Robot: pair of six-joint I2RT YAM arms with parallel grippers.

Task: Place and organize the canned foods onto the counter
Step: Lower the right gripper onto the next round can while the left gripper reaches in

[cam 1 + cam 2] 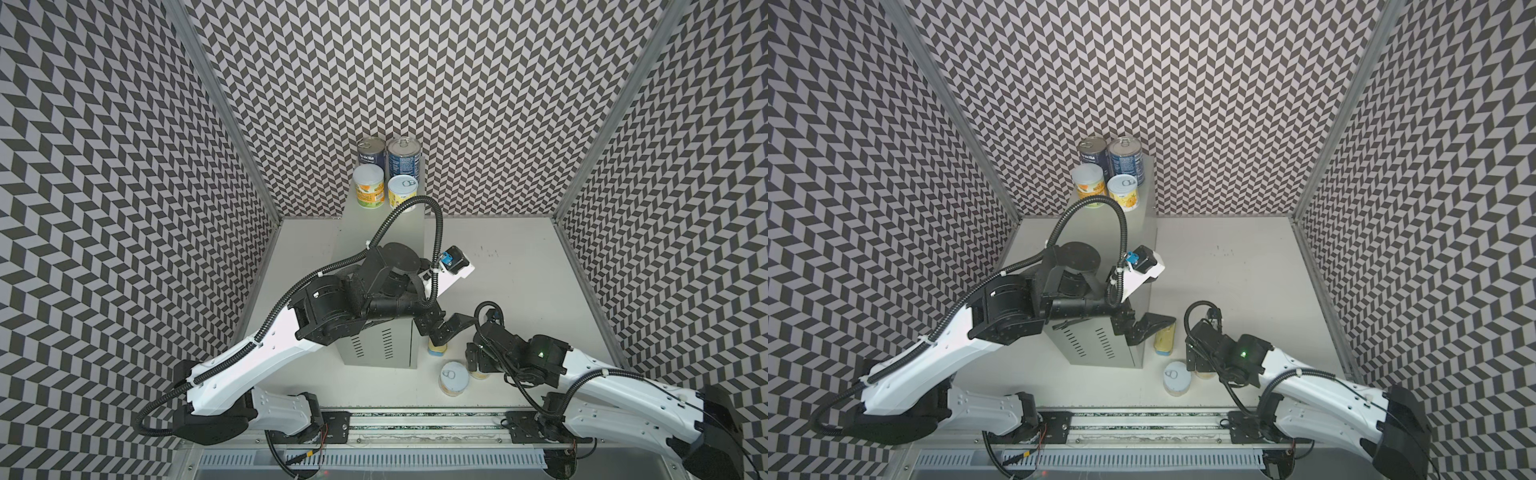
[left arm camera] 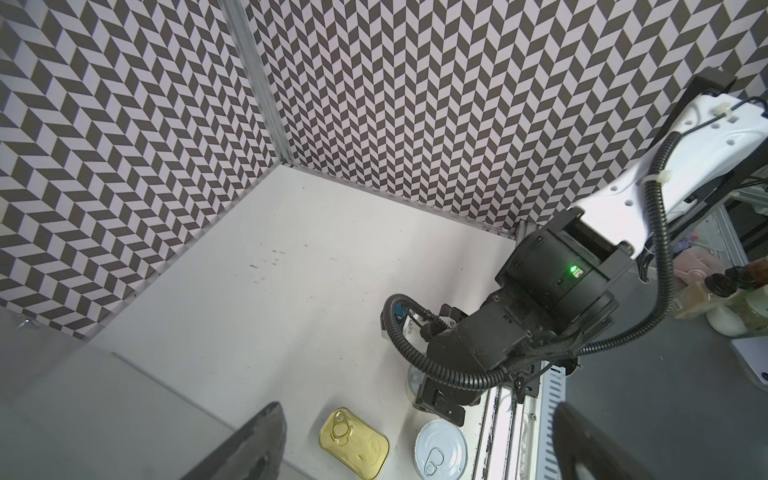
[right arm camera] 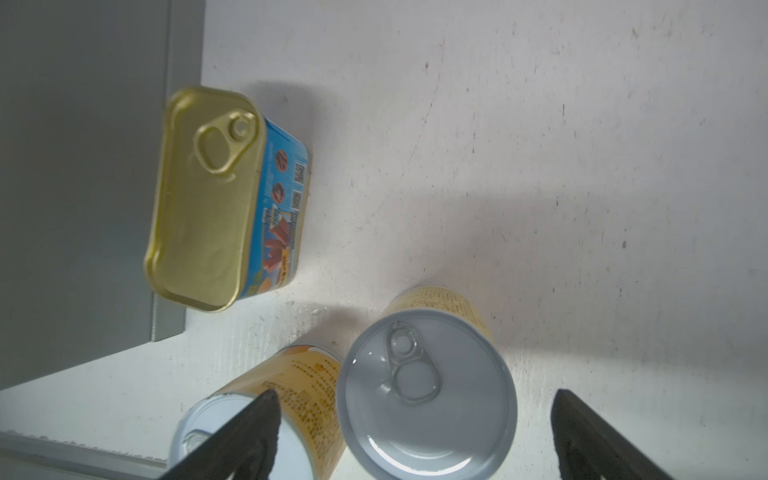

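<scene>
1. The counter (image 1: 380,349), a tall grey metal cabinet with vent slits, stands mid-frame in both top views on the white tabletop (image 1: 511,266).
2. At the far end of its flat top, upper centre of frame, four cans stand upright in a tight block. The left blue can (image 1: 371,154) and the right blue can (image 1: 404,160) are behind. The left fruit can (image 1: 369,188) and the right fruit can (image 1: 402,193) are in front.
3. On the tabletop, lower right of the counter, the rectangular gold-lidded tin (image 1: 438,350) stands just beside the counter's front corner.
4. The open-lid fruit can (image 1: 454,378) and the covered fruit can (image 3: 428,395) stand near each other below the tin.
5. The left gripper (image 1: 451,328) hovers over the gold-lidded tin, spread wide and holding nothing. In the left wrist view the tin lies at bottom centre between the fingers (image 2: 257,444).
6. The right gripper (image 3: 415,395) is spread fully and empty above the covered fruit can. That can's lid lies between the fingers (image 3: 249,440), and neither finger is on it.
</scene>
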